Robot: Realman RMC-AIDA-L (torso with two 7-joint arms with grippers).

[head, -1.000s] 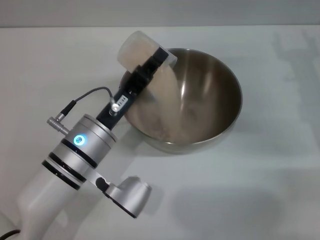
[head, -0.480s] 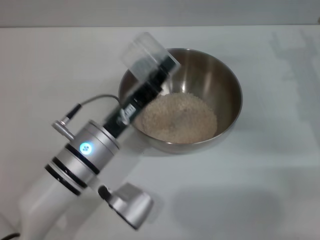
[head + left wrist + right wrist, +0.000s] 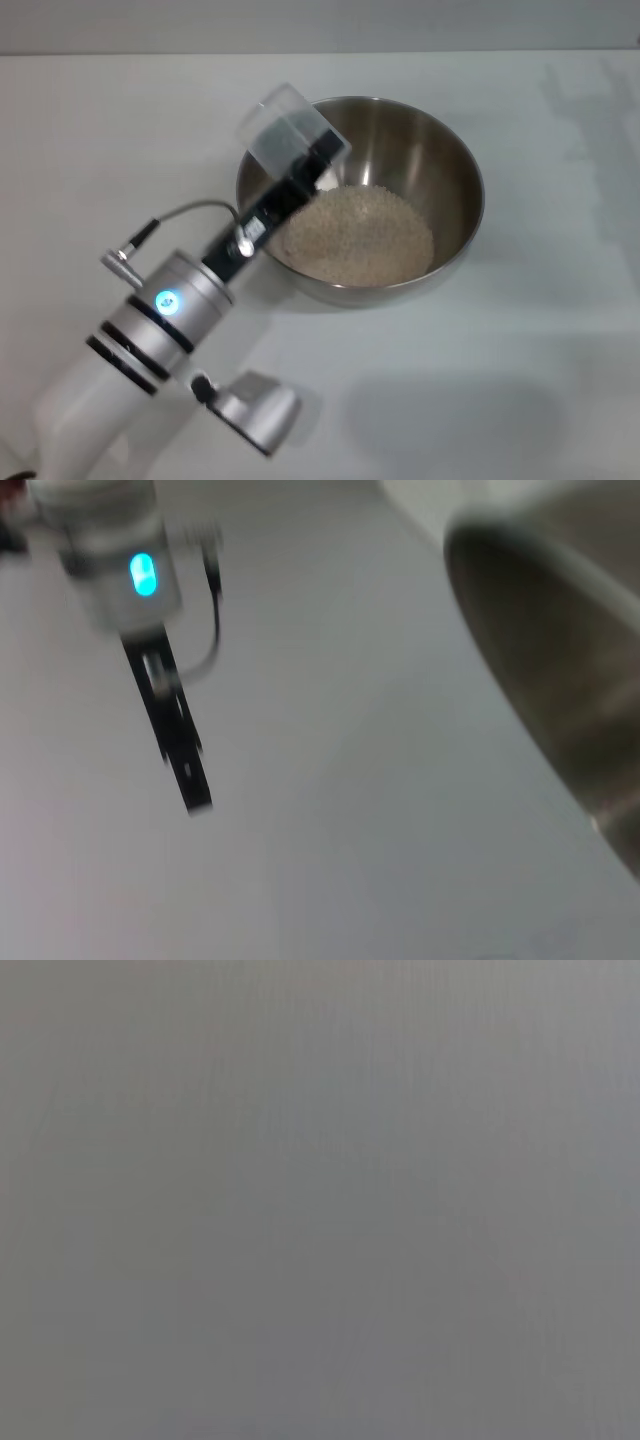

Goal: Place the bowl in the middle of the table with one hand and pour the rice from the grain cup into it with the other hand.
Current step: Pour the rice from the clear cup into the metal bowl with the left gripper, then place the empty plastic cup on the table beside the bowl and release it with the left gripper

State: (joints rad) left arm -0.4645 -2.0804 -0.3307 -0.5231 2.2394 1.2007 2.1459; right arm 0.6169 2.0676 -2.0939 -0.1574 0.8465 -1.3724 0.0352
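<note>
The steel bowl [image 3: 470, 175] stands on the white table [image 3: 520, 380], right of the table's middle in the head view. A heap of rice [image 3: 360, 235] lies in its bottom. My left gripper [image 3: 308, 152] is shut on the transparent grain cup [image 3: 285, 125] and holds it tilted over the bowl's left rim. The cup looks empty. The bowl's outer wall also shows in the left wrist view [image 3: 560, 660]. My right gripper is out of the head view; the right wrist view shows only plain grey.
The left arm [image 3: 160, 310], with its blue light, crosses the table's front left, a cable looping beside it. In the left wrist view, a blurred blue-lit arm with a black finger [image 3: 175, 730] hangs over the table.
A second ago rice was streaming from the full cup into the bowl. Now the cup is empty and the rice lies settled. The left wrist has turned and drawn back slightly.
</note>
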